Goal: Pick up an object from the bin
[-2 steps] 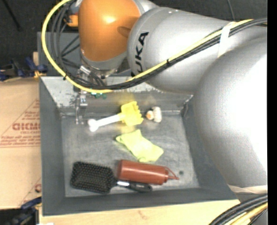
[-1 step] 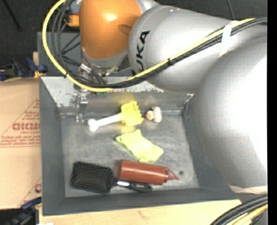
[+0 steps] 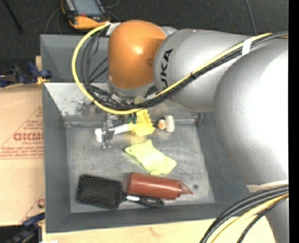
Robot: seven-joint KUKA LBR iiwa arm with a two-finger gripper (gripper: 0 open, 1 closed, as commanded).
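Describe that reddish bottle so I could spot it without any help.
Start at the grey bin and look along its near wall, at the bottom of the picture. There a brown-red squeeze bottle lies on its side, nozzle pointing right, beside a black hairbrush and in front of a yellow-green cloth. Nothing else there is dark red.

Lighting: overhead, moderate, with dark surroundings.
1 soft highlight on the orange wrist cover [image 3: 134,49]; broad sheen along the silver arm [image 3: 225,85]. Grey metal bin [image 3: 190,146]: floor evenly lit, back wall shaded under the wrist. Yellow cloth [image 3: 149,156] is brightest on the floor; black hairbrush [image 3: 99,190] is darkest. Ground beyond the bin is nearly black.
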